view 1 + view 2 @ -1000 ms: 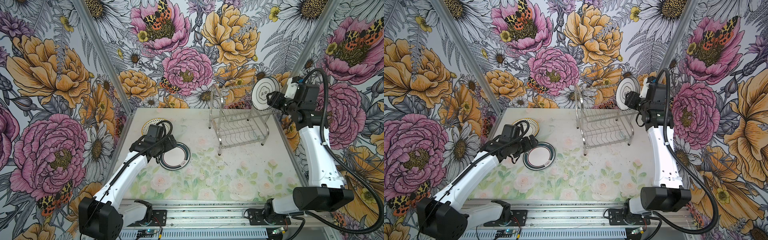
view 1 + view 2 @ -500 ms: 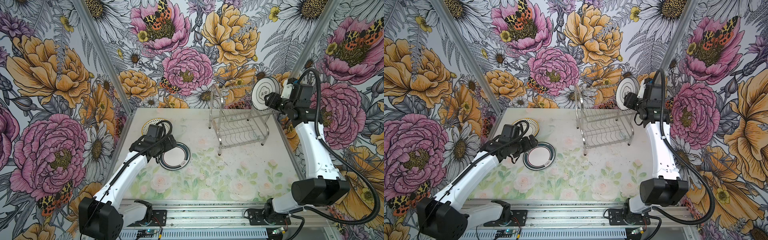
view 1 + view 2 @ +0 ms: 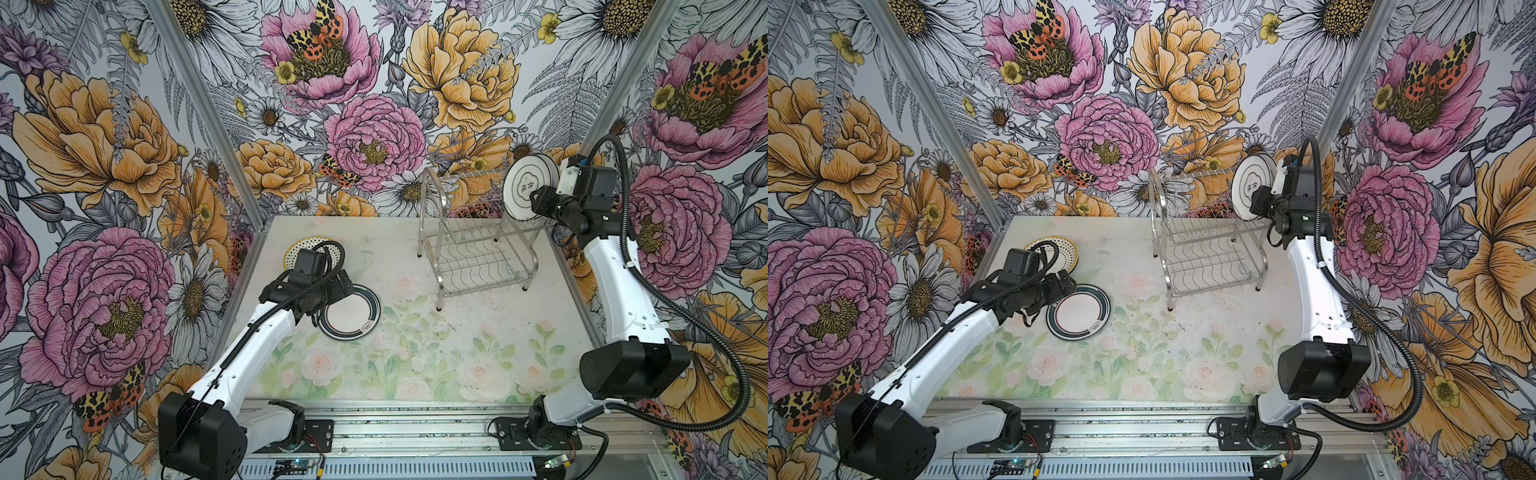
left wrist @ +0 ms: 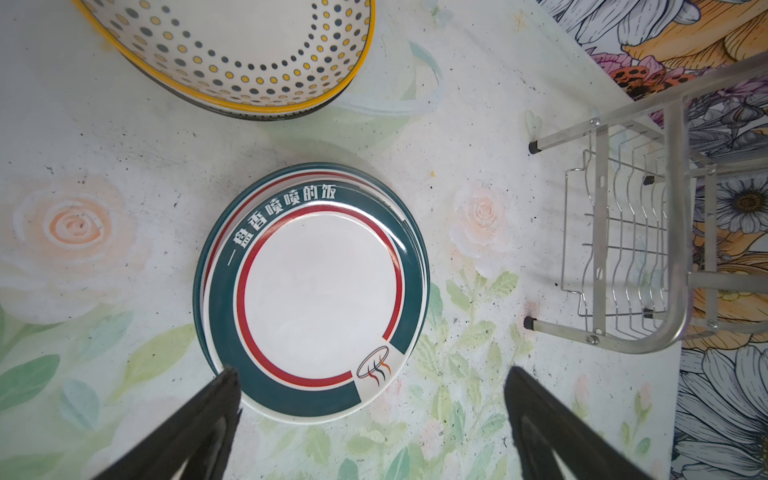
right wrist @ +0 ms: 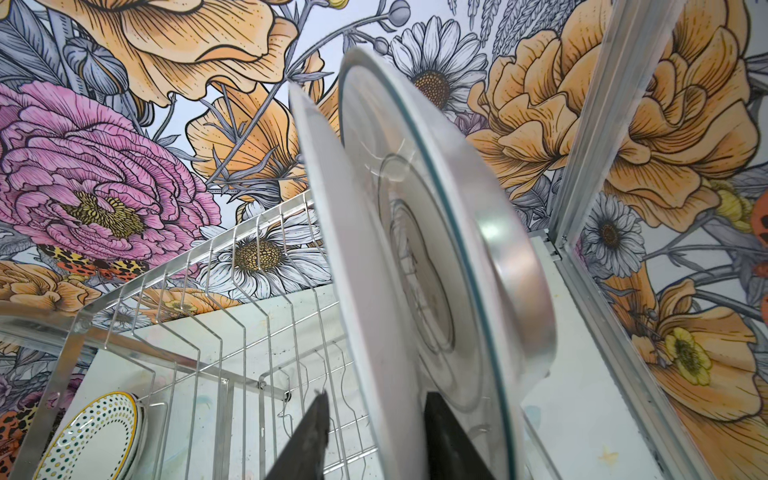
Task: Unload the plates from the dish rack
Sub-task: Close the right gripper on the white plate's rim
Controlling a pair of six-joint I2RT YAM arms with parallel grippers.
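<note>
The steel dish rack [image 3: 478,249] [image 3: 1208,253] stands at the back right. Two white plates stand upright at the right end of its upper tier; the nearer one [image 3: 524,192] [image 3: 1249,187] has dark characters at its centre. My right gripper [image 3: 536,200] [image 5: 374,411] straddles this plate's lower rim [image 5: 332,249], one finger between the two plates, the other a small gap off its front. My left gripper [image 3: 348,286] [image 4: 372,374] hangs wide open and empty over the near edge of a flat stack of teal-ringed plates [image 3: 351,318] [image 4: 320,291].
A stack of yellow-rimmed dotted plates [image 3: 328,247] [image 4: 232,50] lies at the back left, partly behind my left wrist. The right wall and its metal corner post [image 5: 582,166] stand close behind the racked plates. The rack's lower tier [image 4: 623,249] holds nothing.
My right gripper's jaws have narrowed around the racked plate's rim and the wrist has edged closer to the rack. The left arm has not moved.
</note>
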